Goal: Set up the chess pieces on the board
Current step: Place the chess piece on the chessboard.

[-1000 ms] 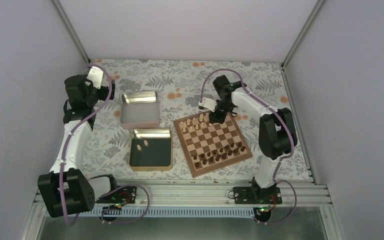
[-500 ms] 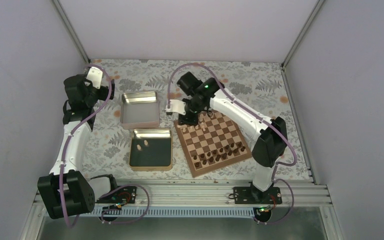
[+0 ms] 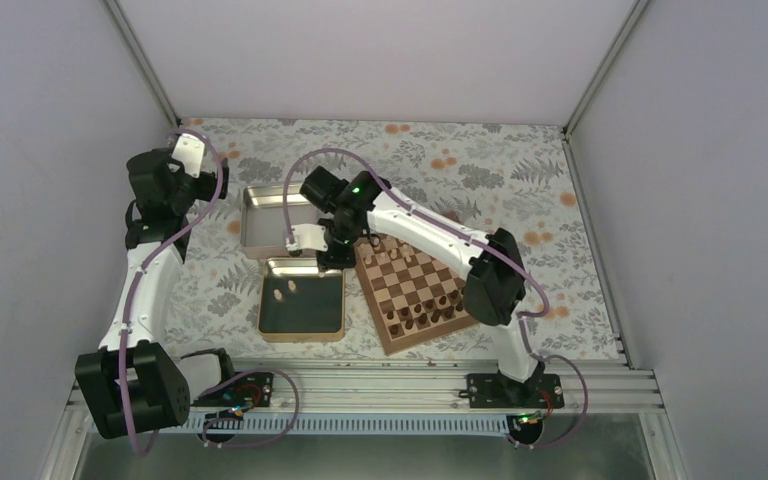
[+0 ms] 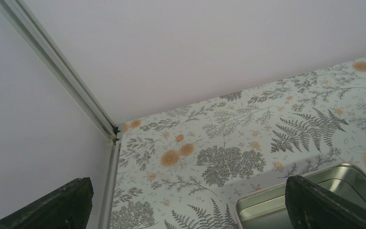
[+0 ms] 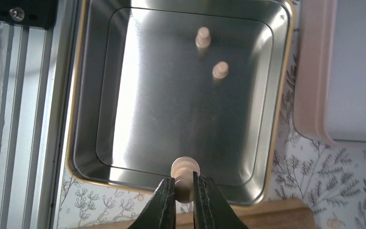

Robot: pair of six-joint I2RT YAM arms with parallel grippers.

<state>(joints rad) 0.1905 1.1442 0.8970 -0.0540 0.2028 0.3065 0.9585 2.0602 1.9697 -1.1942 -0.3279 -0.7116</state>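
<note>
My right gripper (image 5: 185, 187) is shut on one pale chess piece (image 5: 185, 172), hanging over the right side of a gold-rimmed metal tin (image 5: 83, 95). Two more pale pieces (image 5: 202, 37) (image 5: 220, 70) lie in that tin. From above, the right gripper (image 3: 332, 255) is between the tin (image 3: 302, 325) and the board (image 3: 390, 343). Several pale pieces (image 3: 385, 245) stand along the board's far rows and dark ones (image 3: 430, 310) along its near rows. The left gripper (image 4: 186, 205) is open, held high by the left wall.
A second metal tin (image 3: 280, 218) lies just beyond the first, and its corner (image 4: 286, 200) shows in the left wrist view. An aluminium rail (image 3: 360, 385) runs along the near edge. Enclosure walls close in the left, right and far sides.
The right arm has swung left from the board's far edge to the tin beside the board, its jaws shut. The left arm has not moved.
</note>
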